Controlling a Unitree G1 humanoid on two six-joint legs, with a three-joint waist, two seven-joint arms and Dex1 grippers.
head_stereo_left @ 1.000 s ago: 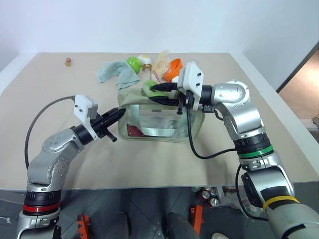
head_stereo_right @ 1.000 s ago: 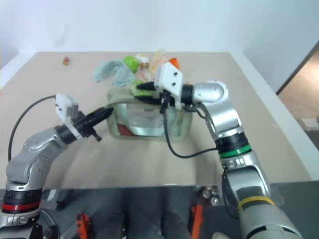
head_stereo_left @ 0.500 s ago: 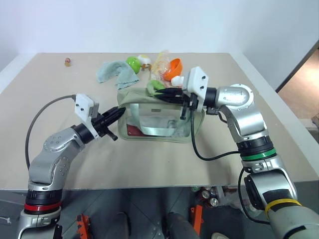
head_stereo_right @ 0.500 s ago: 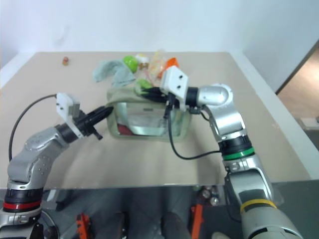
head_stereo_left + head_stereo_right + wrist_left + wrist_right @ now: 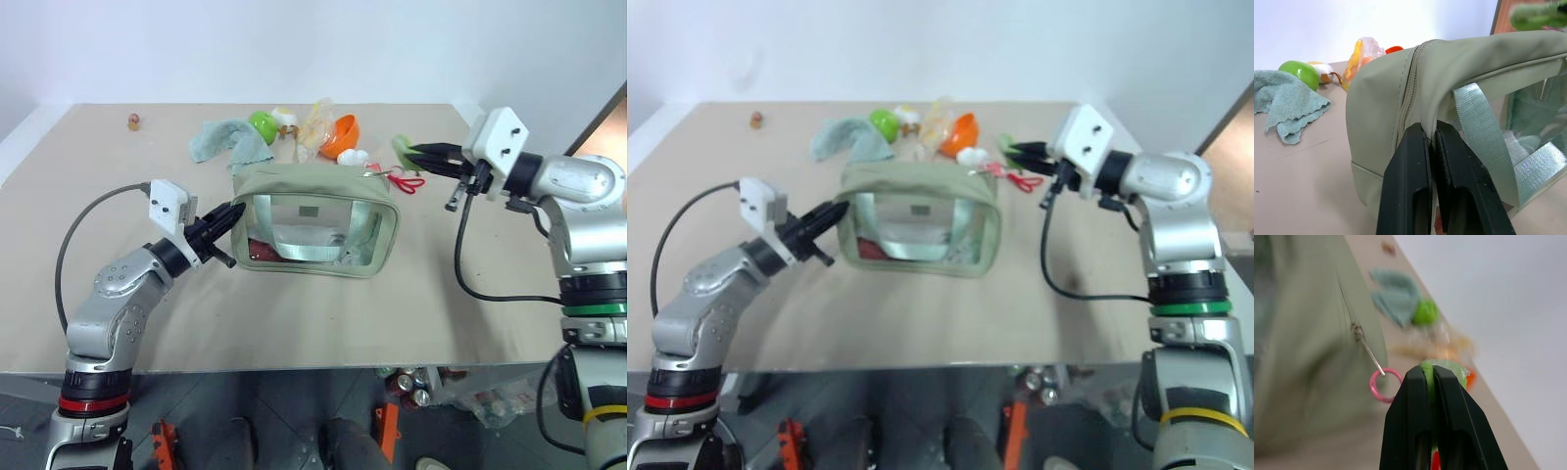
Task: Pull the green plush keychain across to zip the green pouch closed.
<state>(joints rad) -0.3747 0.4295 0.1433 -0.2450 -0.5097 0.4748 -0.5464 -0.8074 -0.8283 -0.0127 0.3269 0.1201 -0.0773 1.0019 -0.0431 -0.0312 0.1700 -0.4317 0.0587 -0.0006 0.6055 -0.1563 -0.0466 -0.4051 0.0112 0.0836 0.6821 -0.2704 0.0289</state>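
Observation:
The green pouch [image 5: 313,223] stands mid-table, its zipper line running along the top. My left gripper [image 5: 231,213] is shut on the pouch's left end; the left wrist view has its fingers [image 5: 1405,186] pinching the fabric edge below the zipper. My right gripper [image 5: 419,152] hovers to the right of the pouch, shut on the green plush keychain [image 5: 403,147]. In the right wrist view the plush [image 5: 1449,368] sits between the fingers, and a pink ring [image 5: 1385,385] links it to the zipper pull [image 5: 1365,345] on the pouch [image 5: 1303,362].
Behind the pouch lie a teal cloth [image 5: 227,140], a glossy lime ball [image 5: 262,124], an orange shell [image 5: 342,135] and crinkled plastic wrap. A small brown object [image 5: 132,121] sits at the far left. The table's near half is bare tan board.
My right gripper has swung far to the right with the plush keychain, drawing the zipper pull across the pouch's top. The left gripper has kept its hold on the left end.

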